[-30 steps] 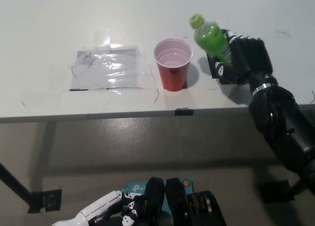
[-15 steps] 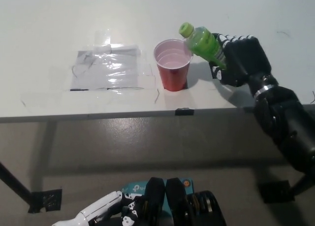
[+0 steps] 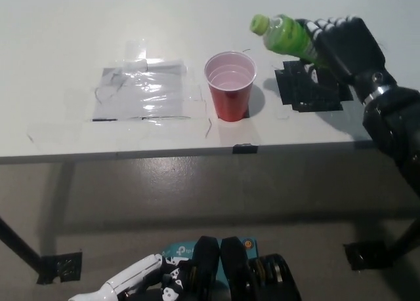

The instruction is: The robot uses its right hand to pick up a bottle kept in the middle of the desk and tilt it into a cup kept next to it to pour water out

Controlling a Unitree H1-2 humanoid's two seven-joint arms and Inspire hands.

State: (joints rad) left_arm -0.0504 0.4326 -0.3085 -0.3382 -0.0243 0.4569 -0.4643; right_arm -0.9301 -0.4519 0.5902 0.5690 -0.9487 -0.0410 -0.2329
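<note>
A green bottle (image 3: 283,34) with a green cap hangs above the desk, tilted with its neck pointing left, up and to the right of the red cup (image 3: 230,85). My black right hand (image 3: 344,44) is shut on the bottle's lower part, which it hides. The cap sits to the right of the cup's rim, apart from it. The red cup stands upright on the white desk (image 3: 59,58). My white left hand (image 3: 131,281) rests low at the bottom left, below the desk edge; its fingers stand open.
A black tape patch (image 3: 305,91) lies on the desk right of the cup, under the lifted bottle. A clear taped plastic sheet (image 3: 143,90) lies left of the cup. A small black clip (image 3: 245,147) sits on the desk's front edge.
The right hand has lifted and drawn the bottle up and to the right; its cap, which was at the cup's rim half a second ago, is now away from it. The black tape patch is uncovered.
</note>
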